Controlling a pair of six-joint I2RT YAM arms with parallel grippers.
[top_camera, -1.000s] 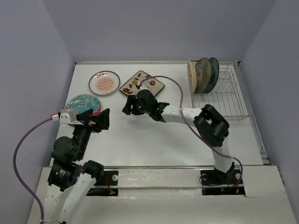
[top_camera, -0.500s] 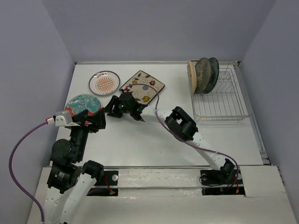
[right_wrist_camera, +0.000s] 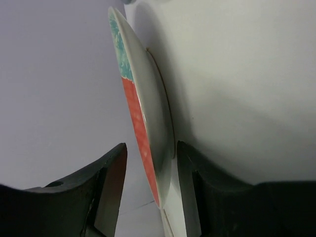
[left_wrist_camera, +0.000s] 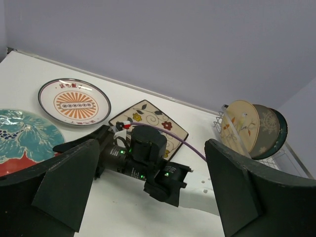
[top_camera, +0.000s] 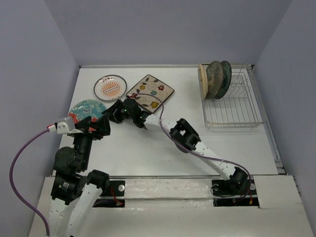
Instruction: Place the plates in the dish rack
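Right gripper [right_wrist_camera: 150,148]: jaws parted, straddling the near rim of the teal-and-red plate [right_wrist_camera: 145,113], unclamped | plate lies flat, leftward | left gripper [left_wrist_camera: 152,145]: spread wide, empty, beside it.

Lab booth: plain walls [top_camera: 163,29], white table [top_camera: 148,148]

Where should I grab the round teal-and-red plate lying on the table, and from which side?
Pinch the round teal-and-red plate by its rim, coming in low from its right side: it lies flat, and the upturned rim leaves a gap for one jaw underneath.
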